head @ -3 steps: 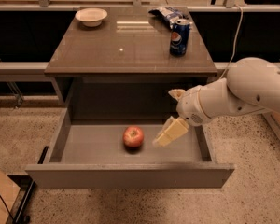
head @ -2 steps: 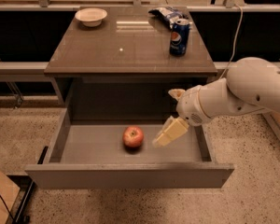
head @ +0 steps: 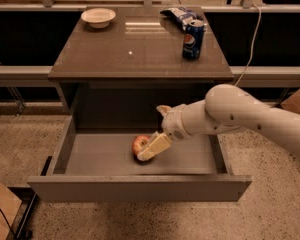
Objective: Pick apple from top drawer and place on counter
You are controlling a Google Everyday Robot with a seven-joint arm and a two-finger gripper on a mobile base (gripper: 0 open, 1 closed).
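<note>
The apple (head: 138, 144) is small, red with yellowish patches, and lies on the floor of the open top drawer (head: 100, 156), near its middle. My gripper (head: 151, 149) reaches down into the drawer from the right on a white arm. It sits right against the apple's right side and covers part of it. The counter (head: 140, 49) is the glossy grey-brown top of the cabinet above the drawer.
On the counter stand a white bowl (head: 98, 17) at the back left, a blue soda can (head: 193, 32) at the right and a chip bag (head: 177, 14) behind it. A cardboard box (head: 296, 102) stands at the right, another (head: 0, 209) at the lower left.
My gripper has moved left across the drawer, from beside the apple to right against it. The apple has stayed in place.
</note>
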